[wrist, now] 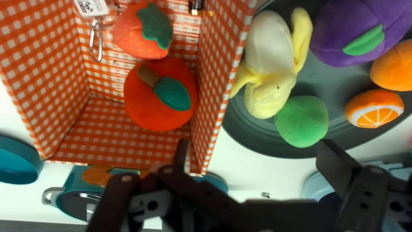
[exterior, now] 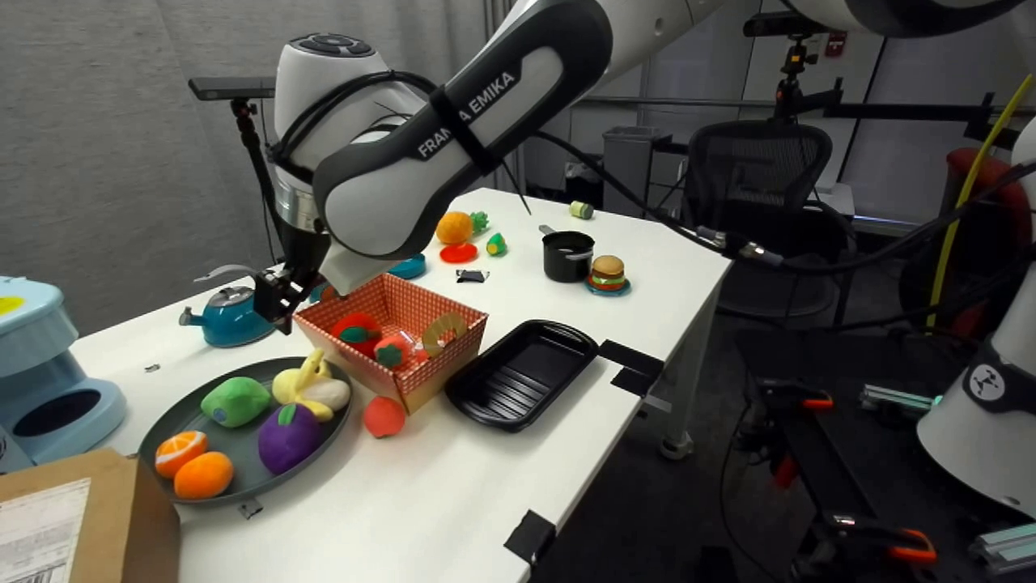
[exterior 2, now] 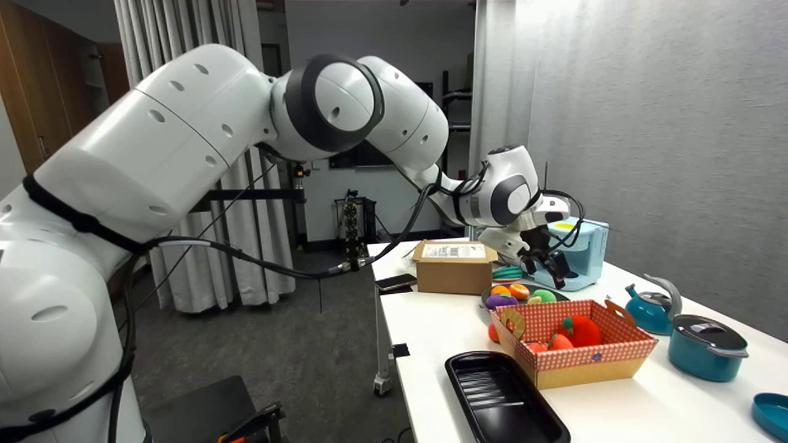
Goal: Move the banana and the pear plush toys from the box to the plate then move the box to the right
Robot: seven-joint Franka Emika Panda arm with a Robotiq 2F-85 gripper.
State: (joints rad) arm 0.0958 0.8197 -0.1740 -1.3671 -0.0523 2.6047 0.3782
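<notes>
The yellow and white banana plush (exterior: 312,390) and a green plush (exterior: 236,402), which looks like the pear, lie on the dark grey plate (exterior: 243,444). In the wrist view the banana (wrist: 269,48) leans by the box wall and touches the green plush (wrist: 302,121). The red-checked box (exterior: 443,380) stands beside the plate, with a strawberry plush (wrist: 141,32) and a red round plush (wrist: 161,96) inside. My gripper (wrist: 254,144) is open and empty, above the far side of the box and plate; it also shows in both exterior views (exterior: 277,301) (exterior 2: 554,267).
A black tray (exterior: 526,372) stands close beside the box. A red plush (exterior: 384,416) lies on the table between box and plate. A teal kettle (exterior 2: 655,307) and teal pot (exterior 2: 708,347) stand behind the box. A cardboard box (exterior 2: 454,271) and light-blue toy machine (exterior: 48,364) flank the plate.
</notes>
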